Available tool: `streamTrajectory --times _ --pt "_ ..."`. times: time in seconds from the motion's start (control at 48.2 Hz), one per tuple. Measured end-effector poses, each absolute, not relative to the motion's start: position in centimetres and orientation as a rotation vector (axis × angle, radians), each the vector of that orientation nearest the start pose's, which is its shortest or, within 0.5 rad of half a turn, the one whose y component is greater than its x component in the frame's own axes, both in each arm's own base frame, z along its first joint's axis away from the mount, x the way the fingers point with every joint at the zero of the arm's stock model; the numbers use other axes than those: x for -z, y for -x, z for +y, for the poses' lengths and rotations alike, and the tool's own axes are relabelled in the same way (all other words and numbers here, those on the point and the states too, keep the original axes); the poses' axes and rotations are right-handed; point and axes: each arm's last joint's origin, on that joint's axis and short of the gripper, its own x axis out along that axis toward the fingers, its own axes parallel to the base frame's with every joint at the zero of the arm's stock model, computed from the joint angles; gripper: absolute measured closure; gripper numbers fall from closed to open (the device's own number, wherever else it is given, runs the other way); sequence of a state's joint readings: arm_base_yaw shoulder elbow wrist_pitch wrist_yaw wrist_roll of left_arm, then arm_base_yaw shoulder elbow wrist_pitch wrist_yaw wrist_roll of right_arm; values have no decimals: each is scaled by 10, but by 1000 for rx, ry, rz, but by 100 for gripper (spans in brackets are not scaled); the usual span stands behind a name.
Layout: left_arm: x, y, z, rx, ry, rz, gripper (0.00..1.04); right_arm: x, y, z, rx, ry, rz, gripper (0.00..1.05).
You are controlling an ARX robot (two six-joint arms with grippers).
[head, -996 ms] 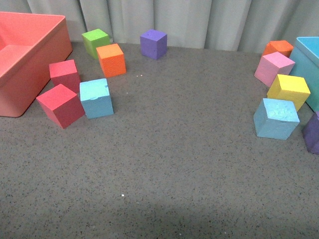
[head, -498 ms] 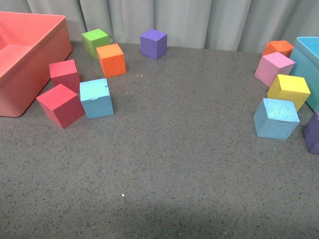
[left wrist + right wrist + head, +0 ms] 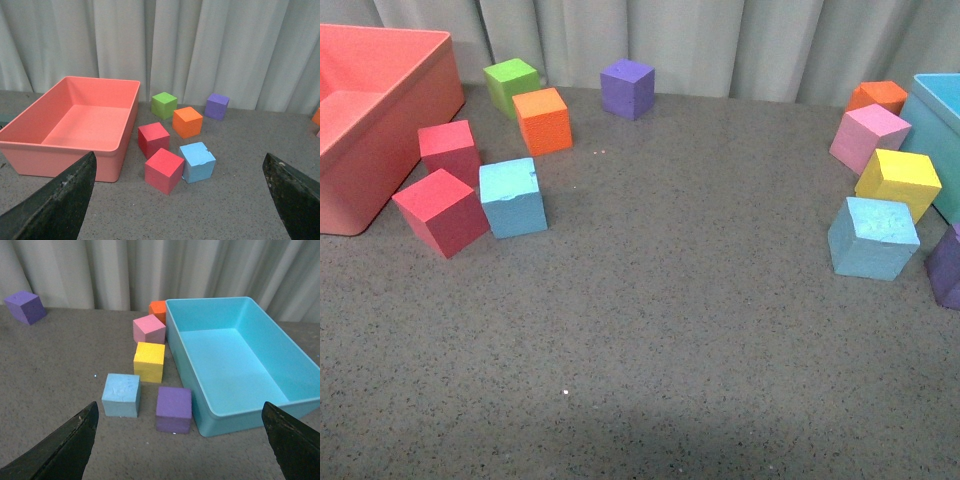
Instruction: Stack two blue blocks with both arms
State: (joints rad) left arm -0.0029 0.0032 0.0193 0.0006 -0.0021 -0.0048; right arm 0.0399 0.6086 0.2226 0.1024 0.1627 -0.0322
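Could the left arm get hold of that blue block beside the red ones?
Probably yes. The left blue block sits in the open before the open left gripper, with nothing on top; only a red cube crowds one side.

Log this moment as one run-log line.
left claw: open | right claw: open | left blue block: on table | right blue block: on table | stack: none

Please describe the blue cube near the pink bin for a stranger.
Find the large salmon-pink plastic bin at the scene's left. Two red foam cubes lie beside it; the light sky-blue foam cube sits just right of the nearer one, the only blue cube in that group.
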Motion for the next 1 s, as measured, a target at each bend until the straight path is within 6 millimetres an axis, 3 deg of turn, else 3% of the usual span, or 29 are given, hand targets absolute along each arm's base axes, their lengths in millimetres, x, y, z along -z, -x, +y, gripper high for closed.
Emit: streamTrajectory --times 0.187,0.436,0.581,0.664,0.996 --pt "-170 -97 0 0 5 -17 7 -195 -204 3 71 -17 461 10" --pt "-170 -97 0 0 5 -17 7 -166 -303 9 61 -150 862 10" --pt "-170 -97 0 0 5 -17 7 -145 -343 16 50 -188 971 10" --pt "-170 -97 0 0 5 -17 7 -134 -357 20 58 -186 1015 10" --pt "-170 -97 0 0 5 -17 7 -98 -379 27 102 -139 1137 10"
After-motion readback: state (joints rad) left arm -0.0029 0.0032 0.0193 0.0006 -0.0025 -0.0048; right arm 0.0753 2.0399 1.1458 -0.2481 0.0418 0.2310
